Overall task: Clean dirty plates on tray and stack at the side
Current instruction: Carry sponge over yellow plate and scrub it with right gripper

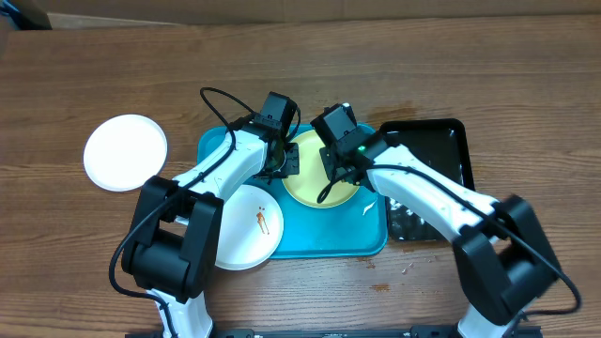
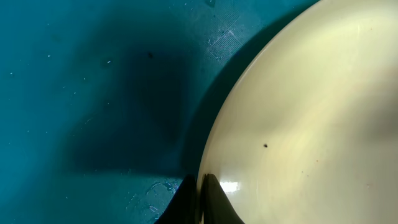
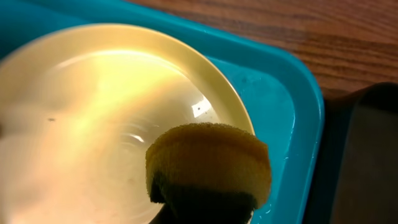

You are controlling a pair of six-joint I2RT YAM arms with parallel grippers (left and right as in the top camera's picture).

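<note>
three round flat plates were in view. the pale yellow-green round plate (image 1: 305, 188) lay flat inside the bright cyan-blue rectangular plastic tray (image 1: 329, 242), toward its far side, glossy and wet-looking, with a tiny dark speck on it in the left wrist view. the left gripper (image 1: 282, 167) was closed on that plate's left rim, and its dark fingertips (image 2: 214, 202) pinched the edge between them just above the tray floor. the right gripper (image 1: 340, 176) was clamped on a yellow sponge with a dark underside (image 3: 208, 163), held low over the same plate close to its right rim; whether the sponge pressed on the surface could not be told. a white round plate with a small orange smear (image 1: 246, 225) lay across the tray's near left corner, partly over the rim and out above the table. a second, clean-looking white round plate (image 1: 126, 152) sat alone on the brown wooden table (image 1: 470, 66), well left of the tray. a smaller black rectangular tray (image 1: 437, 141) stood against the blue tray's right side.
</note>
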